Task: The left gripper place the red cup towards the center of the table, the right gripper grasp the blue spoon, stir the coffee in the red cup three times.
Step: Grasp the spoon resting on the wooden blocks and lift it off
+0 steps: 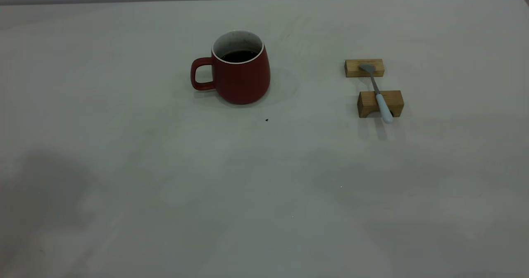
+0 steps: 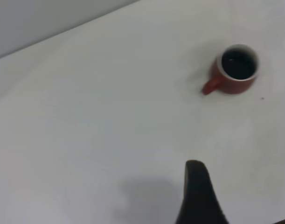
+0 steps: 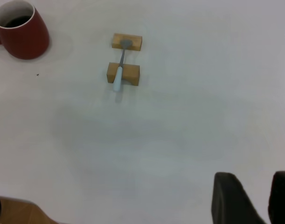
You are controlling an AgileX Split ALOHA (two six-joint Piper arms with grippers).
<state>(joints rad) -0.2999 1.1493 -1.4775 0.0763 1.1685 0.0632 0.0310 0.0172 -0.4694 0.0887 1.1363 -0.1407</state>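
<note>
We see the red cup (image 2: 236,68) far from our left end effector (image 2: 198,196), handle facing it; finger spread can't tell.

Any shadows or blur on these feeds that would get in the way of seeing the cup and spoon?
Exterior view: broad soft shadows darken the table near the lower left edge, clear of the red cup and the blue spoon. Left wrist view: softly focused overall, the one visible finger of the left gripper a dark blur. Right wrist view: the spoon reads clearly; the right gripper fingers are blurred.
</note>
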